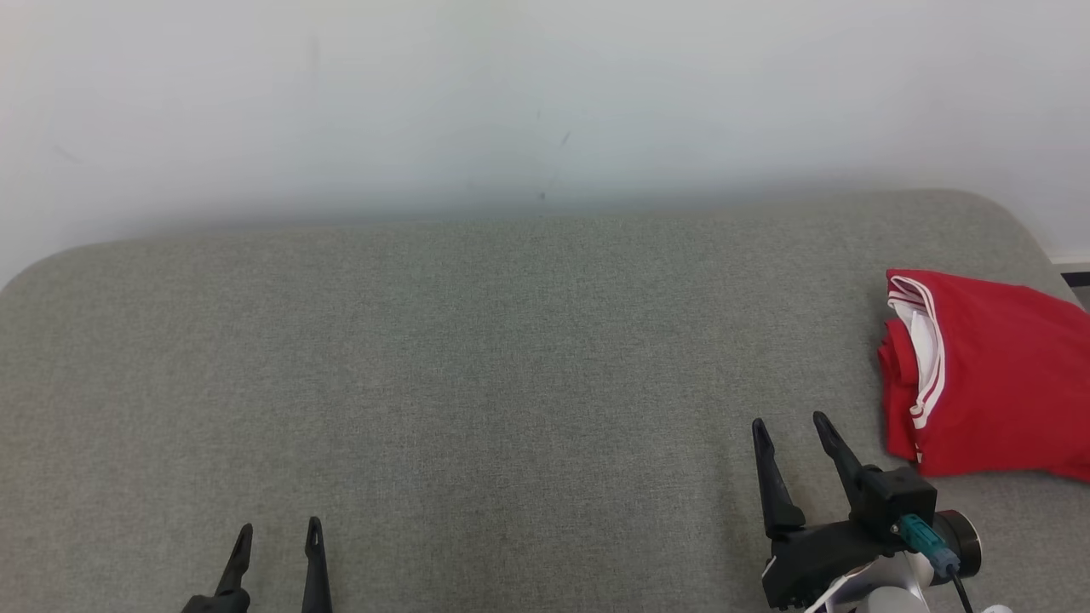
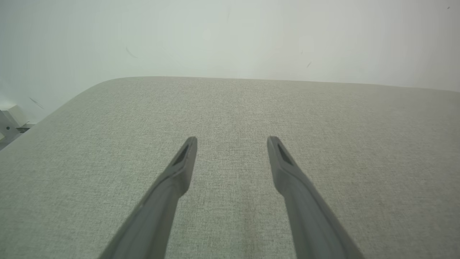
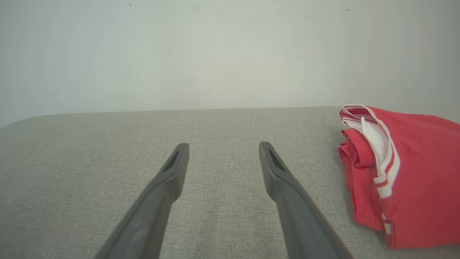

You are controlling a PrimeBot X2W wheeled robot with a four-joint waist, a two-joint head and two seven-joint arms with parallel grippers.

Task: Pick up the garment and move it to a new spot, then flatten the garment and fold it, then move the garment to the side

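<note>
The garment is red with white striped trim, folded into a compact stack at the right edge of the grey fabric surface. In the right wrist view the garment lies to the right of my fingers. My right gripper stands open over the surface, left of the garment and apart from it, with nothing between its fingers. My left gripper is open at the lower left, far from the garment. In the wrist views my left gripper and my right gripper both show spread, empty fingers above bare fabric.
A pale wall rises right behind the fabric surface. The surface has rounded back corners, and its right edge runs just past the garment. A white fitting shows beyond the surface's corner in the left wrist view.
</note>
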